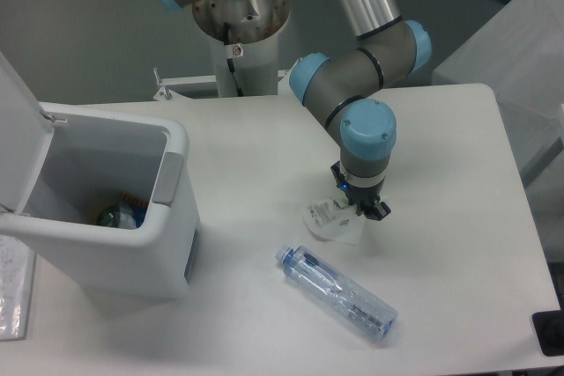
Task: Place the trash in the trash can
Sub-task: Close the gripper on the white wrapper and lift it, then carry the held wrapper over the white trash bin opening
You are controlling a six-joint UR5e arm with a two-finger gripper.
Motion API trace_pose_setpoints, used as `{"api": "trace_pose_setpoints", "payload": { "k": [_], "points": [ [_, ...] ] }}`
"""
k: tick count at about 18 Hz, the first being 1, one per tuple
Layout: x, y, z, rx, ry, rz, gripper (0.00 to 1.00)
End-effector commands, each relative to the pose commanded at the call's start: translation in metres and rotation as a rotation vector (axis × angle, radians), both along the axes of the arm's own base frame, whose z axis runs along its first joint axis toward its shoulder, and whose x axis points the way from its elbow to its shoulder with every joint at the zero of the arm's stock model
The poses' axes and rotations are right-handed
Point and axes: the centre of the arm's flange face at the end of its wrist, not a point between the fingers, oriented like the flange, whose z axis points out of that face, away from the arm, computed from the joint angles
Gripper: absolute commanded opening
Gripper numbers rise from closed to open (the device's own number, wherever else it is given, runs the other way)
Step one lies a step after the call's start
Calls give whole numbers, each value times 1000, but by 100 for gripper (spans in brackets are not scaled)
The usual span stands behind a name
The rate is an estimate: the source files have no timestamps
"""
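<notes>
the gripper [363, 207] hangs low over the right edge of the wrapper [332, 220], which lies flat on the table [441, 129]; whether its fingers are shut on it i cannot tell. the bottle [336, 291] lies just in front, its long axis running diagonally, cap toward the trash can [167, 209], which stands open well to the left.

White table [441, 253], dark object [550, 334] at its right edge
</notes>
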Motion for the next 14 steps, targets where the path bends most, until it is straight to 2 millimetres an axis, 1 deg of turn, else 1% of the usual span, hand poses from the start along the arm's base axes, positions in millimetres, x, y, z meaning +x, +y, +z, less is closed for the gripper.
{"api": "trace_pose_setpoints", "payload": {
  "k": [3,5,6,7,9,10,11,14],
  "points": [
    [-12,2,17,17,20,6,0],
    [-15,2,21,26,23,10,0],
    [-17,2,30,49,26,13,0],
    [-22,-2,40,87,22,28,0],
    [-28,0,52,170,-10,49,0],
    [-31,1,63,206,-17,84,0],
    [-34,4,79,239,-10,122,0],
    [-43,20,116,325,-18,215,0]
  ]
}}
